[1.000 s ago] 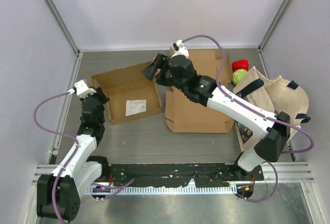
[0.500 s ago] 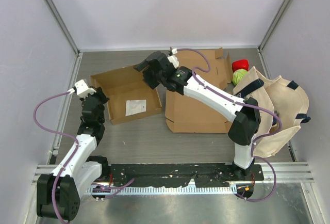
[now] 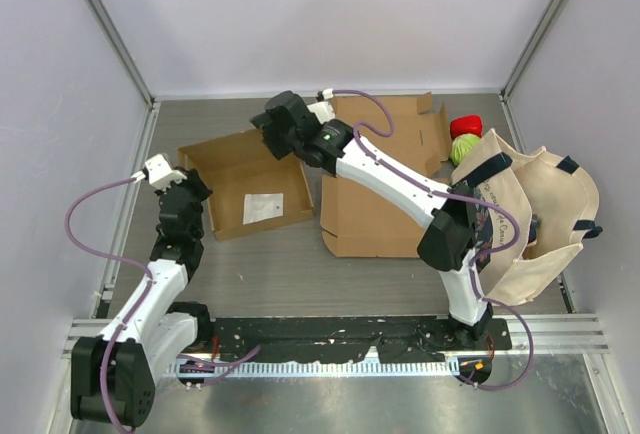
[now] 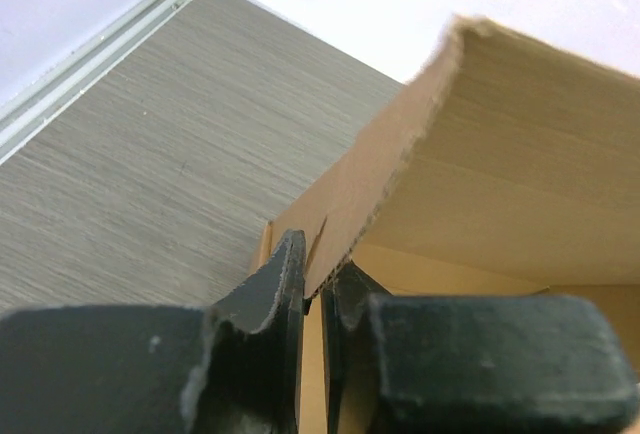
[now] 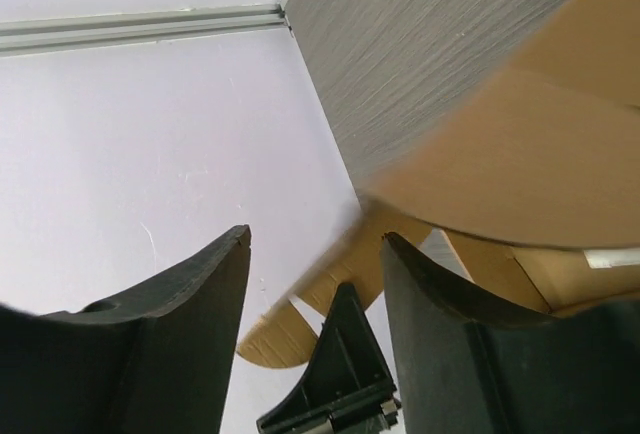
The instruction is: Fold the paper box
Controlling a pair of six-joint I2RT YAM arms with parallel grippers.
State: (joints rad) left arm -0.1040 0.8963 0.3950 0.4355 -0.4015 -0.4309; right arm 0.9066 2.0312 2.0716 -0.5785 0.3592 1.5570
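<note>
The paper box is brown cardboard. Its open tray half [image 3: 245, 184], with a white label inside, lies left of centre, and a flat panel [image 3: 375, 214] lies to its right. My left gripper [image 3: 188, 186] sits at the tray's left wall. In the left wrist view it [image 4: 318, 276] is shut on that wall's thin edge [image 4: 400, 174]. My right gripper [image 3: 272, 134] hovers at the tray's back right corner. Its jaws [image 5: 318, 239] stand open with nothing between them, and cardboard [image 5: 520, 164] shows just beyond the right finger.
A beige tote bag [image 3: 540, 204] slumps at the right, with a red item [image 3: 465, 126] and a green item [image 3: 458, 149] at its back edge. White enclosure walls and metal rails [image 3: 110, 34] border the grey table.
My right arm has swung a little left at the tray's back right corner. The left arm has stayed at the tray's left wall.
</note>
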